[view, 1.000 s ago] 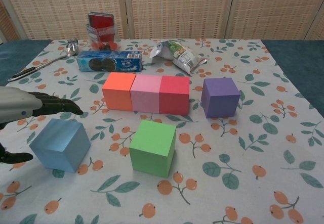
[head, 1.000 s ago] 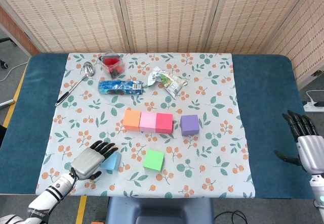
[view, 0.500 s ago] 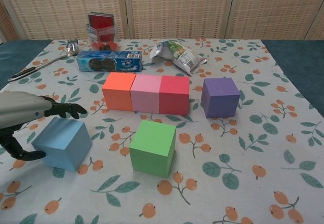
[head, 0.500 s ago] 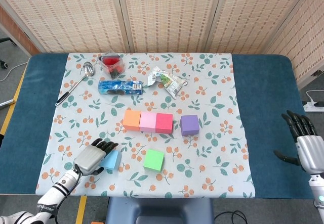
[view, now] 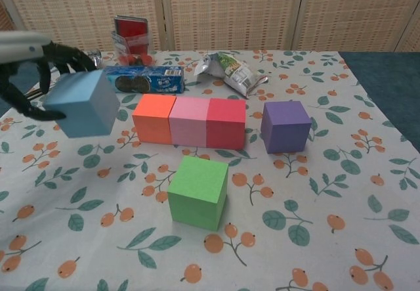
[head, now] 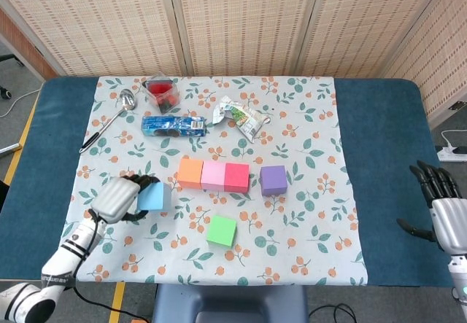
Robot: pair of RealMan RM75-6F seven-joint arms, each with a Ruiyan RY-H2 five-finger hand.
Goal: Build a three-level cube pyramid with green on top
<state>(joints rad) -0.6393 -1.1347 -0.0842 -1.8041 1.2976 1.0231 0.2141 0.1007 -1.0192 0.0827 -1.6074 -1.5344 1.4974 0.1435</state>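
Your left hand: metal-grey shell, dark fingers wrapped around the matte blue cube, now lifted clear of the floral cloth, where a second ago it sat flat. Orange cube, pink cube and red cube: one touching row. Green cube: alone in front. Purple cube: just right of the row. Your right hand: empty, fingers spread, partly cut off by the frame edge.
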